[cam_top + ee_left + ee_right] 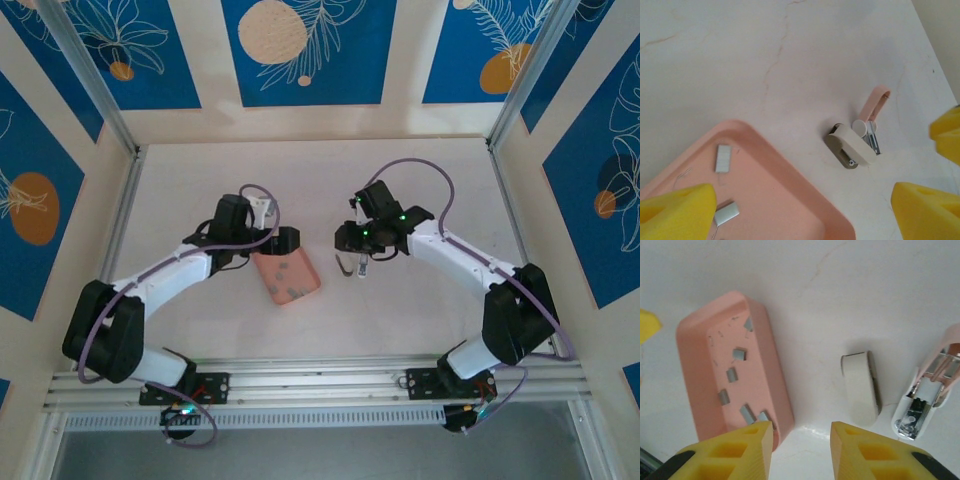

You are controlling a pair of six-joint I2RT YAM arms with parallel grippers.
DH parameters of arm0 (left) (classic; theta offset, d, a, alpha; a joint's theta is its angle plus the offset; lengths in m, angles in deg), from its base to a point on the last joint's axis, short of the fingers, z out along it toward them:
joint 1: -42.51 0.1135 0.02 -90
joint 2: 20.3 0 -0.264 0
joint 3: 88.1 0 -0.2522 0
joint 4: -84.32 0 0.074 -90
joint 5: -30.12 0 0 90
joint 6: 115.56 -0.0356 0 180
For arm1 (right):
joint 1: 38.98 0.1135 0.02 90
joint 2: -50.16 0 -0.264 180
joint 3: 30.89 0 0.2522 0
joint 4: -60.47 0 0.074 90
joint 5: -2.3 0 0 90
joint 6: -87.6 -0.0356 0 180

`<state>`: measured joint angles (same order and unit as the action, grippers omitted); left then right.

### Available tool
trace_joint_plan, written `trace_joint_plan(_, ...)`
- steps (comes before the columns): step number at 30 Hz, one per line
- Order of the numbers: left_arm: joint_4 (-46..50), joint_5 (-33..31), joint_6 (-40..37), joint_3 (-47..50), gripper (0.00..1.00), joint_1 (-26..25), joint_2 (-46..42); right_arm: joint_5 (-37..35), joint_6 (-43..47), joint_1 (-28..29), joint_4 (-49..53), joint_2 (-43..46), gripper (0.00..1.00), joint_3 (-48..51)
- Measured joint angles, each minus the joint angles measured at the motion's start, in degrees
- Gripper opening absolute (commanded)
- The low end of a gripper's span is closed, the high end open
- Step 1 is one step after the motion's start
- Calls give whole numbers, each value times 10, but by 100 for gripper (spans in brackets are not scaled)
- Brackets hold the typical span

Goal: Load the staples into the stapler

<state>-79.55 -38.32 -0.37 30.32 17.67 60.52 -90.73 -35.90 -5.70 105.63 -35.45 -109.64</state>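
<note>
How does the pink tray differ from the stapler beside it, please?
The tray is plain pink; the stapler is mostly white with a pink arm. The tray is larger than the stapler. The tray holds loose staples; the stapler lies swung open. Both rest on the table.

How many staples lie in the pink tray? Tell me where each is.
6 staples: one at the tray's far end, three along its middle, two at the near end; the right hand may hide more.

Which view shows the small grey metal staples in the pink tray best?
The right wrist view: several grey metal staples lie spread across the salmon-pink rectangular tray. The left wrist view catches two near one tray corner; the top external view shows them as faint specks.
</note>
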Motion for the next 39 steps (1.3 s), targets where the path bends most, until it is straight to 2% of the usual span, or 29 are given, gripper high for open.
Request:
trace_joint_plan(6,11,4,32,42,82,33,-43,-11,5,51,34,-24,38,-66)
trace_joint_plan(13,45,4,63,105,80,91,-90,-14,12,107,61,-140,38,-175)
trace_joint_plan(20,49,14,83,141,72,111,-91,-13,44,135,90,-249,40,-268)
trace_joint_plan(22,40,19,91,144,67,112,-86,-8,66,138,92,-274,42,-287)
trace_joint_plan(28,-3,31,114,164,63,116,-56,6,155,138,88,-310,43,-313)
trace_joint_plan(32,-22,36,130,171,54,117,-31,31,233,135,67,-316,43,-314)
trace_joint_plan(39,-50,36,142,178,49,118,-19,70,347,129,45,-334,43,-314)
